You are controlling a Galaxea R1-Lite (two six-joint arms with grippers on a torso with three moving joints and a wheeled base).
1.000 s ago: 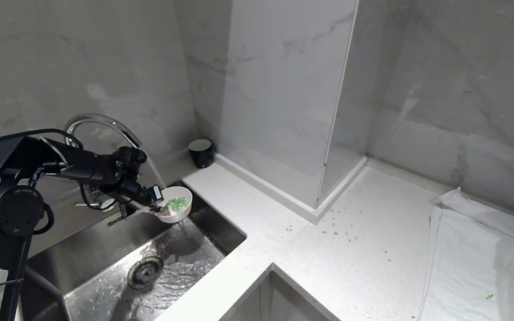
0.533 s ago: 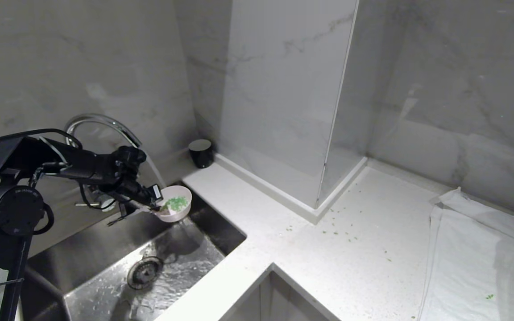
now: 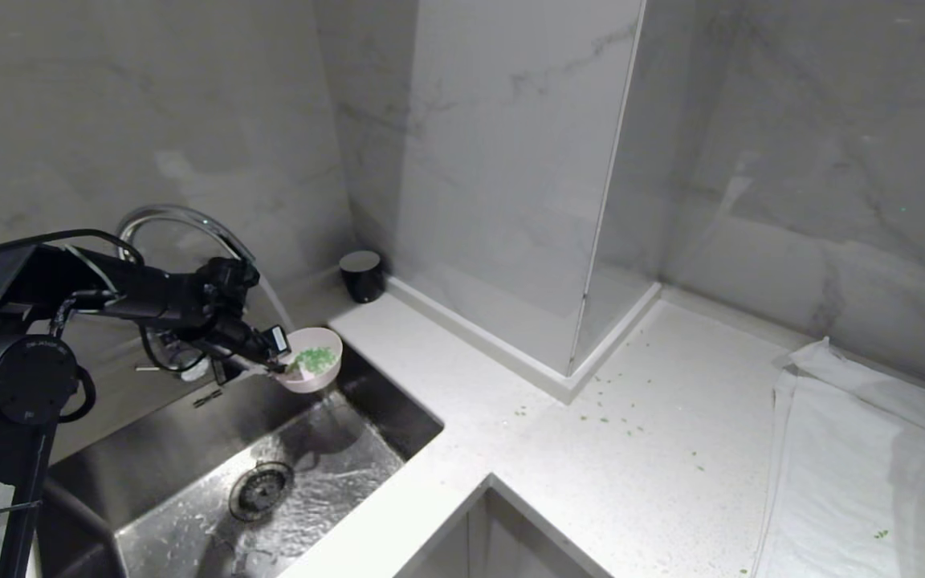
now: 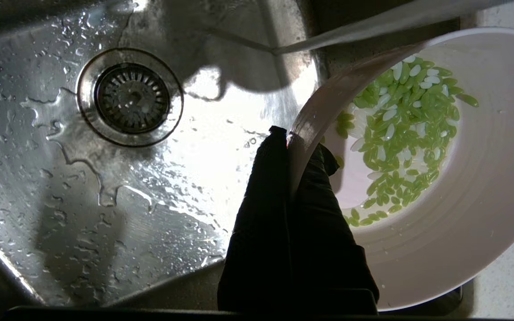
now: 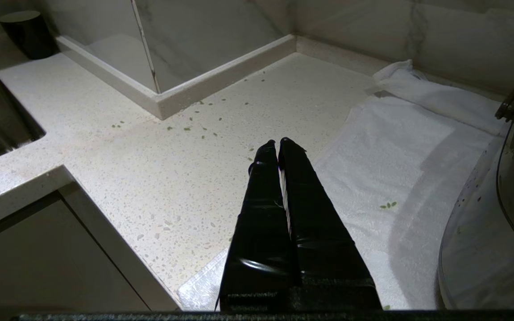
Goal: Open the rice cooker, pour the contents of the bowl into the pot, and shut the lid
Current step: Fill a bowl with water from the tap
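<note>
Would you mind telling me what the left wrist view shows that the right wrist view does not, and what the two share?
Only the left wrist view shows the left gripper shut on the rim of the pink bowl, the green pieces inside it, the water stream and the sink drain.

Only the right wrist view shows the right gripper shut and empty, the white towel, the black cup and scattered green bits.

Both show the sink and the speckled countertop.

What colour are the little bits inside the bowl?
Bright green, with some whitish grains mixed in. The left wrist view shows them best, inside the pale pink bowl.
</note>
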